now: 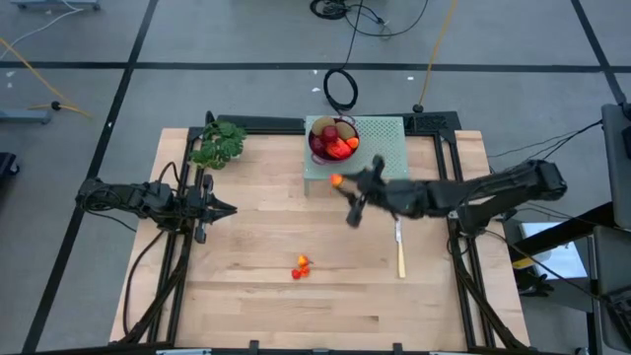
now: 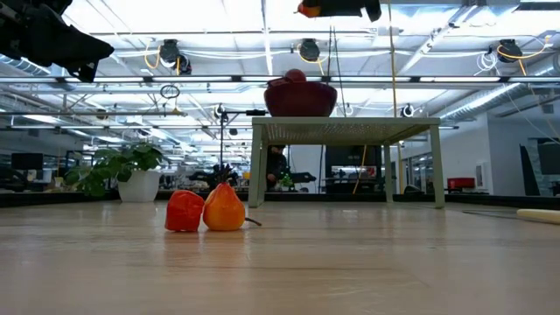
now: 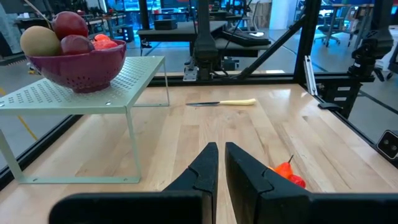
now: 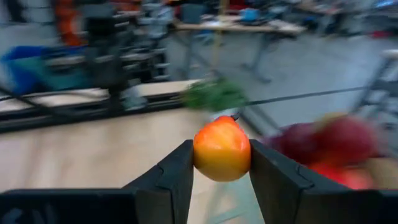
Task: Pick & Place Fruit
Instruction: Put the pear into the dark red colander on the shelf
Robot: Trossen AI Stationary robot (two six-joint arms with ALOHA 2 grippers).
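My right gripper (image 1: 341, 183) is in the air beside the near left corner of the green rack (image 1: 386, 148), shut on a tiny orange-red fruit (image 4: 222, 149). A dark red bowl (image 1: 317, 148) stands on the rack and holds an olive-brown kiwi (image 3: 38, 38), dark red round fruits (image 3: 68, 23) and orange-red pieces (image 1: 340, 148). Three tiny orange-red fruits (image 1: 300, 267) lie on the table toward its near edge, in a cluster (image 2: 206, 211). My left gripper (image 1: 223, 209) waits shut above the left part of the table. My right gripper pinches the tiny orange-red fruit by its two opposite sides (image 4: 198, 155), one finger (image 4: 177, 171) on each. The fruit is lifted clear of the table, high in the low view (image 2: 310, 9), with its stem end up.
A yellow-handled knife (image 1: 399, 251) lies on the right part of the table. A green leafy bunch (image 1: 219, 146) sits at the far left corner. The rack stands on thin legs (image 2: 258, 166) at the far edge. Bare wood lies between the arms.
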